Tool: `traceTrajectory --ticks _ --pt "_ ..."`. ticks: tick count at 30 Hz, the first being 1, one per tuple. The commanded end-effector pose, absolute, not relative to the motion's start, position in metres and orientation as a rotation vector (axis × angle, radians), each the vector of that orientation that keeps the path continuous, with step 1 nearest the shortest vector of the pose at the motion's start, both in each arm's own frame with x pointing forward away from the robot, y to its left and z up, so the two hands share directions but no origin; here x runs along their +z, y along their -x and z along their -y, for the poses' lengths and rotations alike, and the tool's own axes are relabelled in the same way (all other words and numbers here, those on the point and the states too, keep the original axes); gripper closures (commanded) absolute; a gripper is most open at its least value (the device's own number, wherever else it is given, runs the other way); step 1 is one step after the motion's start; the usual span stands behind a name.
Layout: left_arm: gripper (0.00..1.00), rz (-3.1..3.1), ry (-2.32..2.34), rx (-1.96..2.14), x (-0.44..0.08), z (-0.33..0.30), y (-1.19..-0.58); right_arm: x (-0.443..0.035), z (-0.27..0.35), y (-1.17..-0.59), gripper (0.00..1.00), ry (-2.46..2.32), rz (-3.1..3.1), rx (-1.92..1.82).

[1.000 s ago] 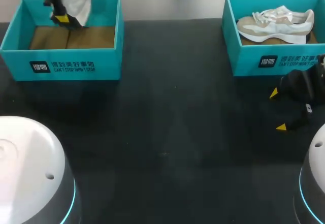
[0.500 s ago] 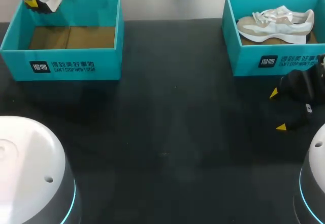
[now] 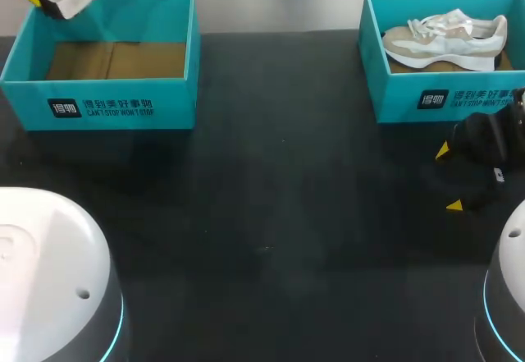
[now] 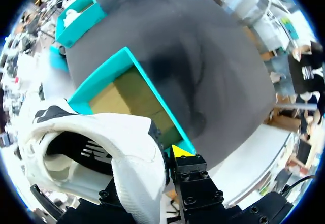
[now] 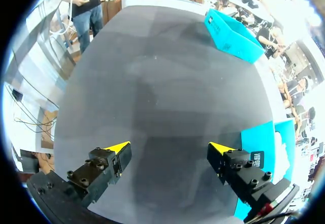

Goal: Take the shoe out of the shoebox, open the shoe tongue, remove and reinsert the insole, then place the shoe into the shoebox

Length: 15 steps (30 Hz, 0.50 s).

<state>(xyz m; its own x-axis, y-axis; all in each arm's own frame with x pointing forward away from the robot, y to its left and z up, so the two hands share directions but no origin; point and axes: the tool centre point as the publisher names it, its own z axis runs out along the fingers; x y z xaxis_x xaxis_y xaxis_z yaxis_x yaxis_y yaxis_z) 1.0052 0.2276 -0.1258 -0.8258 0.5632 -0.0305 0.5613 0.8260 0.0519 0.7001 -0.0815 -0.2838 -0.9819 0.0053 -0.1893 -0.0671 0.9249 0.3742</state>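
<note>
1. Bench [image 3: 271, 214], dark and broad, carries two teal boxes well apart, leaving open room between them for the insole work.
2. Over to the left shoebox [image 3: 107, 107]: only its cardboard floor shows, the shoe is out.
3. Across in the right shoebox [image 3: 426, 99], a second shoe [image 3: 447, 38] lies on its side, out of play, I'd say.
4. Sideways goes the white shoe [image 4: 101, 148], hanging above the left shoebox's far left corner, clear of the walls so it can travel.
5. Gripping it, the left claw [image 4: 162, 163] is clamped on the rim of the shoe's opening. One yellow tip shows outside, the other finger is hidden.
6. Meanwhile the right claw [image 5: 170, 150] is spread wide and empty, low over the bench just in front of the right shoebox, probably waiting for the tongue.
</note>
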Motion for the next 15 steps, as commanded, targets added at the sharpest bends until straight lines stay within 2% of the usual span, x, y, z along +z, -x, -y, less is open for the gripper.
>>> traceTrajectory --ticks 1,15 --pt "1.00 -2.860 -1.163 0.116 -0.1260 -0.2359 -1.0043 -0.2845 0.0805 -0.6996 0.00 0.045 -2.897 0.567" --pt "1.00 -2.829 -1.215 0.164 -0.1276 -0.2395 -1.0077 -0.2845 0.0805 -0.6996 0.00 0.045 -2.897 0.567"
